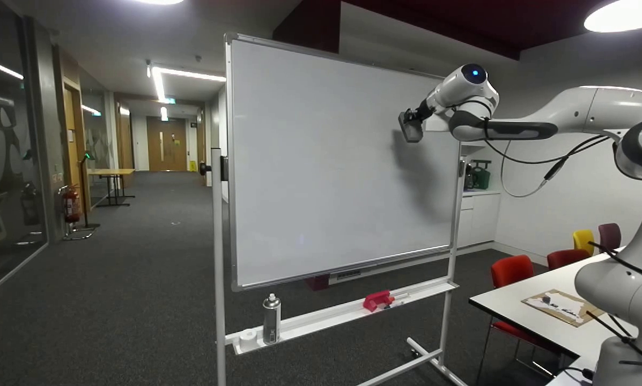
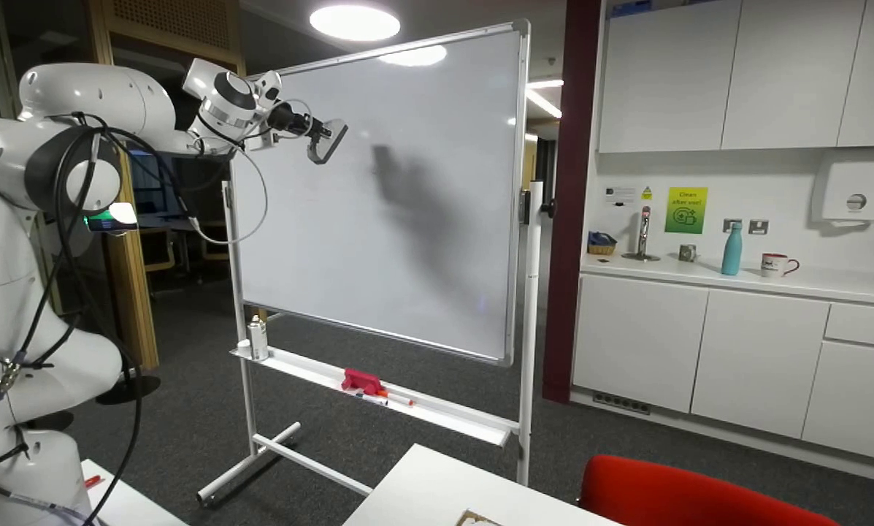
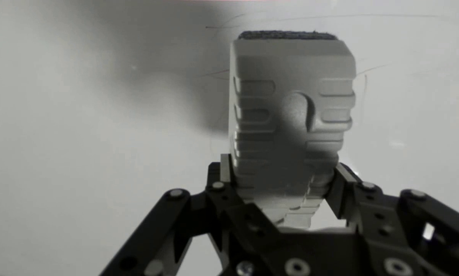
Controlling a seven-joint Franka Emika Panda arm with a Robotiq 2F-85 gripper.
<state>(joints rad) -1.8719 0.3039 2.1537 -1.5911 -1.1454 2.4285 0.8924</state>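
My gripper (image 3: 285, 172) is shut on a pale grey whiteboard eraser (image 3: 290, 61), with one finger against each ribbed side. A dark felt edge shows at the eraser's far end in the wrist view. Behind it is the large whiteboard (image 1: 321, 161), where a few thin, faint lines can be made out in the wrist view. In an exterior view the eraser (image 2: 332, 137) hangs tilted before the board's upper part, its shadow falling to one side, seemingly apart from the surface. The same eraser (image 1: 412, 131) appears near the board's upper right in an exterior view.
Below the board, a white ledge (image 1: 321, 320) carries a spray can (image 1: 272, 319), a white roll (image 1: 248, 339), a red holder (image 1: 377, 300) and markers. A white table (image 1: 514, 292) stands by the arm's base, with red chairs (image 1: 513, 271) beside it. Loose cables (image 2: 60, 197) hang along the arm.
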